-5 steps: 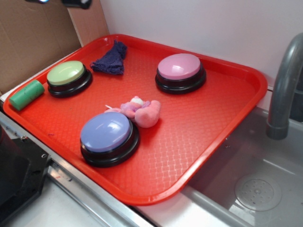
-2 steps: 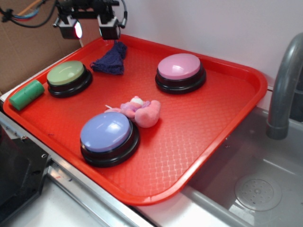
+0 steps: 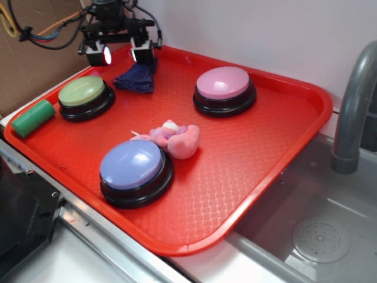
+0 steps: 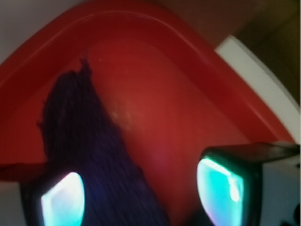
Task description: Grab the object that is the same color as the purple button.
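Observation:
The object, a small dark purple knitted cloth [image 3: 136,78], lies crumpled in the far left corner of the red tray [image 3: 283,159]. My gripper [image 3: 121,56] hangs open just above that corner, its left finger over the cloth's top edge. In the wrist view the cloth [image 4: 89,141] runs down toward the left finger, and the gripper [image 4: 141,193] holds nothing between its glowing pads. The purple button [image 3: 134,168], lavender-blue on a black base, sits at the tray's near left.
A green-topped button [image 3: 84,94] stands left of the cloth, a pink-topped button [image 3: 224,87] at the back. A pink plush toy [image 3: 177,138] lies mid-tray. A green cylinder [image 3: 32,118] rests inside the tray's left edge. Cardboard stands behind; a grey faucet [image 3: 356,100] and a sink are on the right.
My gripper has come down from the top of the view and moved right, now low over the cloth. Nothing on the tray has moved.

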Robot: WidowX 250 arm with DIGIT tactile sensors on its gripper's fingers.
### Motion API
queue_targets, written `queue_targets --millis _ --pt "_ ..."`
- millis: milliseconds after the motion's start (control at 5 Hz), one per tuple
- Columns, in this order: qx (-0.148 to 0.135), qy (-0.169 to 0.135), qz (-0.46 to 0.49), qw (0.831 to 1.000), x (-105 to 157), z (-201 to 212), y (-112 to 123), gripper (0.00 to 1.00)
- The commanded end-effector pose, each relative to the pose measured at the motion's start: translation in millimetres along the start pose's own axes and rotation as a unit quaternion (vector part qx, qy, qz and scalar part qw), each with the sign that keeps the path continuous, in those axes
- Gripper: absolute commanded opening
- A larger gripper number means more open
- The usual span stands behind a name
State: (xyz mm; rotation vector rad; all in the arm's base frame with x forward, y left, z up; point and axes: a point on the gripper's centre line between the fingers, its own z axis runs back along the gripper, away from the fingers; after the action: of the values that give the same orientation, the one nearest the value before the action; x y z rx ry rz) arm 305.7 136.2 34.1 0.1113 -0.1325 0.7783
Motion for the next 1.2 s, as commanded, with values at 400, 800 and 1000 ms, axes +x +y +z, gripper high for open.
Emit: queue_targets --millis 400,800,1000 --pt "-0.065 -0.046 0.009 0.997 6 -12 -4 0.0" --pt "-0.049 -0.042 0.008 0.998 0 -13 -8 0.0" --pt "-0.024 -0.051 -0.005 0.998 -3 9 -8 0.0"
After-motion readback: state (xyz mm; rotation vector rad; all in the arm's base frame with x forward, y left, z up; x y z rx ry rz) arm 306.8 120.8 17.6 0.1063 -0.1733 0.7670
